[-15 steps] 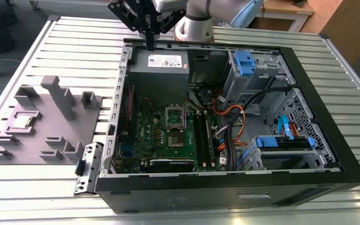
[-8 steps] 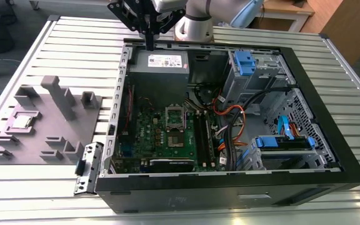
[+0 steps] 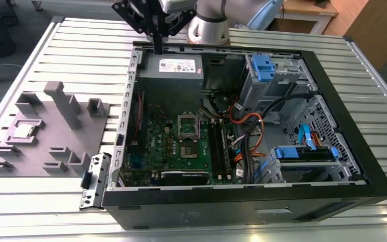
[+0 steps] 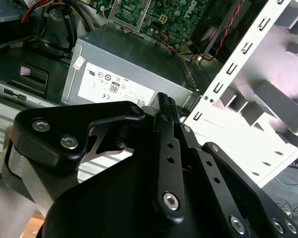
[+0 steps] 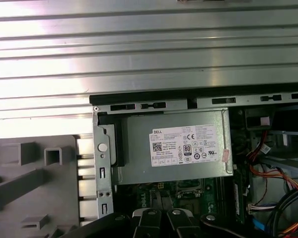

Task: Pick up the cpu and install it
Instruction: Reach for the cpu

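Note:
The cpu (image 3: pixel 24 131), a small silver square, lies in a recess of the grey plastic tray (image 3: pixel 46 151) at the exterior view's left. My gripper (image 3: pixel 158 46) hangs far from it, above the back edge of the open computer case (image 3: pixel 247 201), over the grey power supply (image 3: pixel 173 70). Its black fingers (image 4: pixel 164 106) stand pressed together with nothing between them. In the first wrist view the fingertips (image 5: pixel 148 216) point toward the power supply (image 5: pixel 174 148). On the green motherboard (image 3: pixel 170 146) sits the metal-framed socket (image 3: pixel 188 127) with a dark centre.
The case's metal side rim (image 3: pixel 130 101) rises between tray and motherboard. Orange and black cables (image 3: pixel 247 126) and blue drive brackets (image 3: pixel 264 65) fill the case toward the exterior view's right. A metal bracket (image 3: pixel 94 181) juts from the case's rim beside the tray over the slatted table (image 3: pixel 79 50).

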